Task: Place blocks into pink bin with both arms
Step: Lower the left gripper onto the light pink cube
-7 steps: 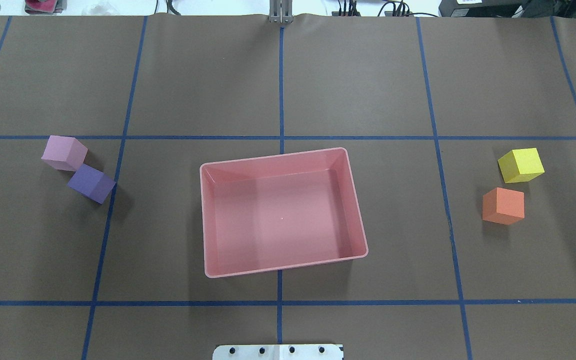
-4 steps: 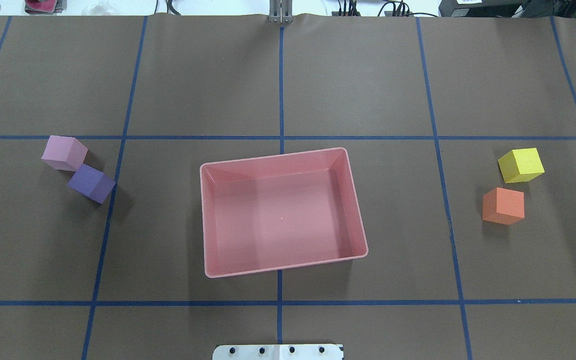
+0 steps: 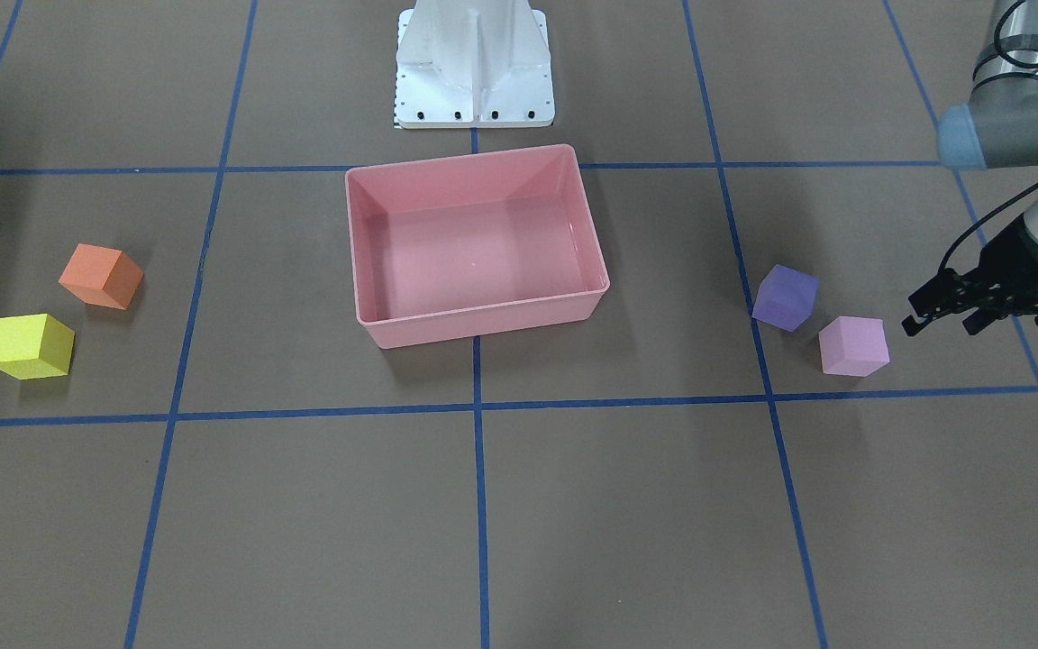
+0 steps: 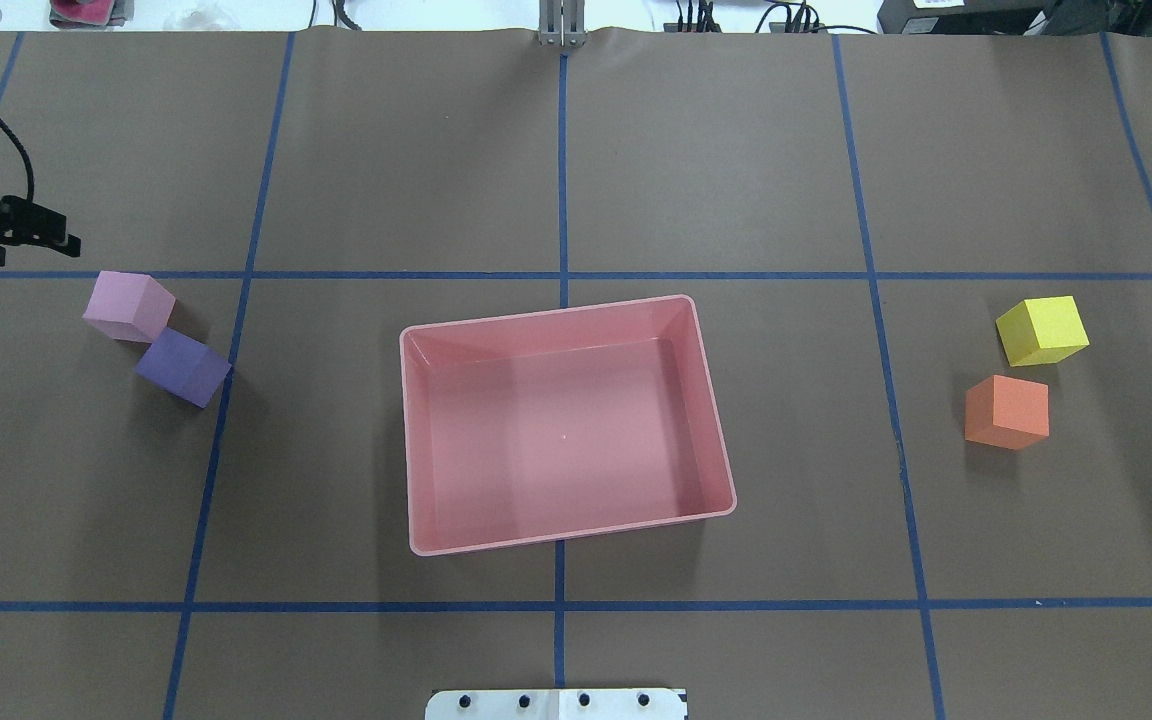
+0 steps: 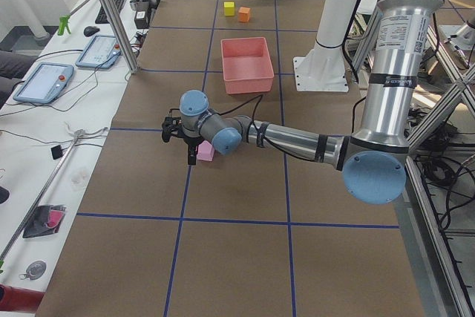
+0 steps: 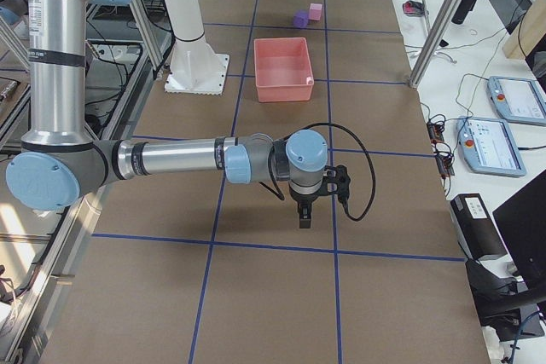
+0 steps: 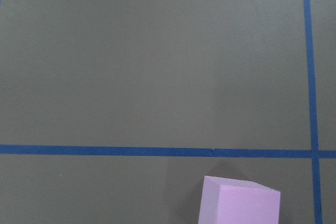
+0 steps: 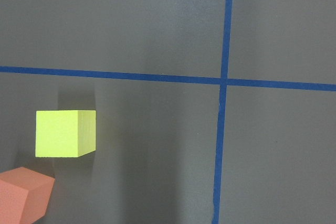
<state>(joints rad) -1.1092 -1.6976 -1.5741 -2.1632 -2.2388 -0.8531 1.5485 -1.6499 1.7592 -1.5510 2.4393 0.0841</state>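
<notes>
Salmon-pink shallow plastic bin [image 4: 566, 440] is sitting mid-table just past the white metal base [image 4: 556, 703] and lying empty, so nothing's banked yet. On the robot's left, the small matte purple cube [image 4: 183, 367] and the light pink cube [image 4: 129, 306] behind it are resting corner to corner, well apart from the bin. On the right, the orange cube [image 4: 1007, 411] is sitting w/ the yellow cube [image 4: 1041, 330] just beyond, both untouched. Change vs half a sec ago: the black two-finger left gripper [image 4: 31, 245] is now showing at the overhead view's left edge, hovering just beyond the light pink cube, fingers spread, carrying nothing. That's prob. the first pickup getting under way. The right gripper [image 6: 304, 215] is showing only in the right-side view, so can't tell if it's spread or clenched.
</notes>
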